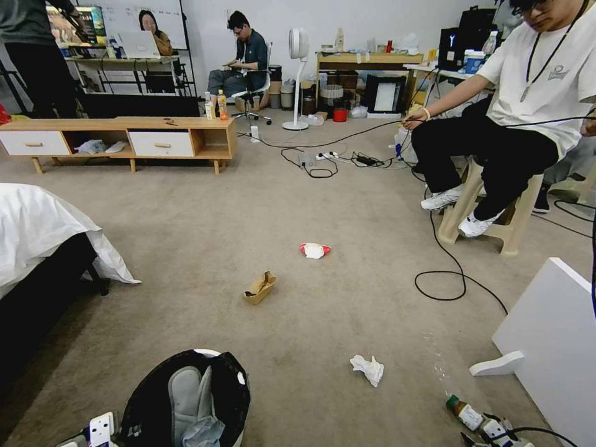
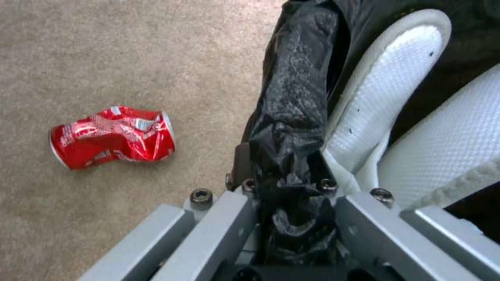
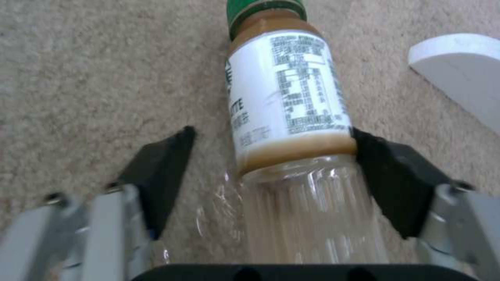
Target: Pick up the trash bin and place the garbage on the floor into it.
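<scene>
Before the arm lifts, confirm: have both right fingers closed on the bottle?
No: the right gripper is open, one finger standing clear of the bottle with carpet between.

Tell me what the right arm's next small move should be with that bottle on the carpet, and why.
Probably close the right gripper on the plastic bottle. Its fingers are open with the bottle lying on the floor between them; one finger looks to be touching the bottle, the other stands apart. The left gripper already clamps the trash bin by its bag-covered rim, so the bin is ready.
</scene>
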You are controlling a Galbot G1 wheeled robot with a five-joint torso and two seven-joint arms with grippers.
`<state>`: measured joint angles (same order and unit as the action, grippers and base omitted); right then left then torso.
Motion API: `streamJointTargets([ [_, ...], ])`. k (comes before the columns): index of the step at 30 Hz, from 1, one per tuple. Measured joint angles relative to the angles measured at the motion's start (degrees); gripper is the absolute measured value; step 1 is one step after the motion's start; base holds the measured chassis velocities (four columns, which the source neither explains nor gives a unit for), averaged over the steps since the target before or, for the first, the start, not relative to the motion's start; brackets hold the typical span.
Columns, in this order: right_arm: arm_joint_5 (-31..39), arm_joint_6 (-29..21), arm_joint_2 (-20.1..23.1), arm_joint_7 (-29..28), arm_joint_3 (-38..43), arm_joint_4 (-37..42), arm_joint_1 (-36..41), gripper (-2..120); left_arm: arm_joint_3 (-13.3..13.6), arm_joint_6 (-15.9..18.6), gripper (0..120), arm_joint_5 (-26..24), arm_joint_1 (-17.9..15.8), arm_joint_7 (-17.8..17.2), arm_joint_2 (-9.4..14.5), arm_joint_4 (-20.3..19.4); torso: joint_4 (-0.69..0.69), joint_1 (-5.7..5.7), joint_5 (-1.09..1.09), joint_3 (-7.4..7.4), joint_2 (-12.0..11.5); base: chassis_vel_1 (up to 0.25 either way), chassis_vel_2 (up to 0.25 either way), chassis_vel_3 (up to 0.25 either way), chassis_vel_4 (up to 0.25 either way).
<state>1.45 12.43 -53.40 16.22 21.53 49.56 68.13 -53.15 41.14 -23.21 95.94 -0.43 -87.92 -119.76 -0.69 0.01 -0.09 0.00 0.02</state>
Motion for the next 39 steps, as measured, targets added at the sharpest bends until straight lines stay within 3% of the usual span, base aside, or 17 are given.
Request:
streamJointTargets([
  [1,-0.19,0.16,-0.34,0.02,-0.19,-0.93,-0.62,65,-0.05,0.01,2,-0.05,0.01,0.00,0.01,0.02,0.06,0.00,-0.01,0.00,0.01,0.000,0.000,0.000,0.000],
  [4,-0.72,0.49,-0.99,0.06,-0.39,-2.54,-1.64,55,-0.12,0.03,2,-0.12,0.01,0.00,0.03,0.03,0.02,0.00,-0.02,-0.01,0.01,0.000,0.000,0.000,0.000],
  [16,-1.84,0.82,-2.31,-0.21,-0.63,-5.19,-2.94,51,-0.50,0.09,2,-0.59,0.11,-0.02,0.25,0.19,0.05,-0.01,0.02,-0.01,0.01,0.000,0.000,0.000,0.000],
  [22,-1.84,0.92,-2.18,-0.26,-0.45,-4.21,-2.07,40,-0.40,0.12,2,-0.63,-0.04,-0.02,0.33,0.26,0.08,-0.01,0.10,0.00,-0.01,0.000,0.000,0.000,0.000],
  [28,0.61,1.00,-0.74,-0.47,0.62,1.76,2.29,33,-0.08,0.38,2,-0.71,-0.07,-0.04,0.28,-0.10,0.11,0.00,0.23,0.04,-0.04,0.000,0.000,0.000,0.000],
  [30,1.07,1.04,-0.48,-0.47,0.83,3.06,3.28,31,-0.08,0.43,2,-0.73,-0.01,-0.04,0.28,-0.26,0.06,0.00,0.21,0.04,-0.05,0.000,0.000,0.000,0.000],
  [39,2.72,3.59,1.07,-0.75,2.17,8.14,5.63,30,-0.18,0.61,2,-0.83,0.39,-0.06,0.18,-1.11,0.06,0.01,0.10,0.03,-0.05,0.000,0.000,0.000,0.000],
])
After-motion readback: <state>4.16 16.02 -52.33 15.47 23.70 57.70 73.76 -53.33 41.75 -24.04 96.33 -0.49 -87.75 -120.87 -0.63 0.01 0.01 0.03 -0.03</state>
